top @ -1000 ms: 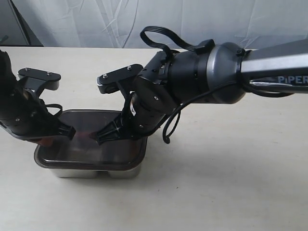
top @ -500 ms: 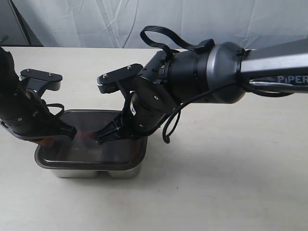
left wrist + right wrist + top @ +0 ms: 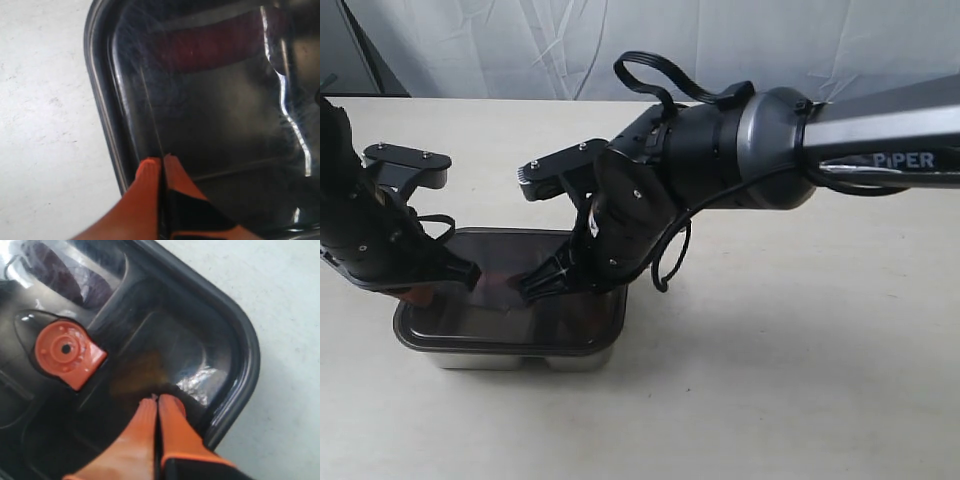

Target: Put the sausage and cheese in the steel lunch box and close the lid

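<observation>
A pale table [image 3: 800, 380] stands before white cloth. The dark lid [image 3: 500, 318] covers the steel lunch box [image 3: 520, 358]. The left gripper [image 3: 161, 162] and right gripper [image 3: 156, 401], each with fingers pressed together and empty, rest their tips on it. The sausage [image 3: 210, 47] shows dimly beneath.

One word can be read: "PiPER" [image 3: 903, 160], in pale letters with a small i. It is printed on a darker band along the side of the right arm's silver-grey forearm tube [image 3: 880, 125], at the right edge of the scene above the worktop. Neither wrist view shows any readable lettering.
</observation>
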